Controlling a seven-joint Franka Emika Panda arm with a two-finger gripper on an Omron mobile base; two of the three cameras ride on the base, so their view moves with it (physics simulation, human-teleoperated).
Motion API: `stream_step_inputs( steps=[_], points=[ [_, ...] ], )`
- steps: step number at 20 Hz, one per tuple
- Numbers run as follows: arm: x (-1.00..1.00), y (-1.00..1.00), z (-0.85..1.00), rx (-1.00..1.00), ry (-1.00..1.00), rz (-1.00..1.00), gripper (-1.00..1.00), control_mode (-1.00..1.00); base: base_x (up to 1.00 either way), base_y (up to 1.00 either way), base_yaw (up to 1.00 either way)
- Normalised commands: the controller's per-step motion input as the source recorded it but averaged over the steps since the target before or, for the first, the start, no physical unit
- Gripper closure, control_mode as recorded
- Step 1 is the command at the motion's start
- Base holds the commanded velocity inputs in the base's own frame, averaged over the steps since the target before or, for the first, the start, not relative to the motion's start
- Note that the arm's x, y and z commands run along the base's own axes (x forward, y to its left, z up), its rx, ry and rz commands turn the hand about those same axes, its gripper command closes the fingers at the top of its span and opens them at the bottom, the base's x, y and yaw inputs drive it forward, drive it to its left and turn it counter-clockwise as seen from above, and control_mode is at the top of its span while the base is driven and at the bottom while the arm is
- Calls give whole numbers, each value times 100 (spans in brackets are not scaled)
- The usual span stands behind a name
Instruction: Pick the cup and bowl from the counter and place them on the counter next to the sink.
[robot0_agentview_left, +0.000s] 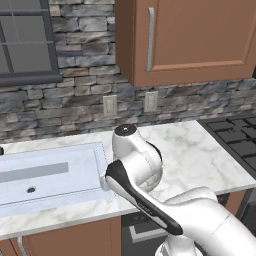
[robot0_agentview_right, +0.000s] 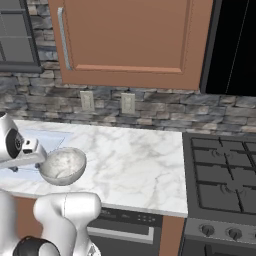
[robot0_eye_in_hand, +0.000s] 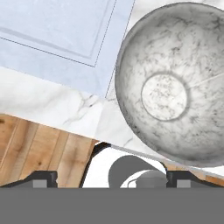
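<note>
Below our wide-open gripper (robot0_eye_in_hand: 111, 177), which holds nothing, we see the marble-looking bowl (robot0_eye_in_hand: 175, 83) resting on the marble counter (robot0_agentview_right: 135, 160) just beside the sink (robot0_eye_in_hand: 61, 35), and we judge it stiff, slick-walled, best pinched at its thin rim.

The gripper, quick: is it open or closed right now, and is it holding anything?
Gripper: open, holding nothing; the bowl sits free on the counter beside the sink.

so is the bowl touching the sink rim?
Cannot tell. In the hand view the bowl appears to meet the sink rim's right side, but the camera looks down from above, so no contact or gap shows.
</note>
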Motion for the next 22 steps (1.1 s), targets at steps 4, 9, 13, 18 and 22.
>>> stream_step_inputs(
  steps=[4, 9, 13, 18, 22],
  points=[
    [-53, -25, 16, 4, 0, -16, -100, -100, 0, 0, 0],
    [-19, -41, 36, 9, 0, -21, -100, -100, 0, 0, 0],
    [-5, -55, 39, 11, 0, -23, -100, -100, 0, 0, 0],
    [-14, -49, 30, 11, 0, -20, -100, -100, 0, 0, 0],
    [-19, -48, 23, 7, 1, -17, -100, -100, 0, 0, 0]
  ],
)
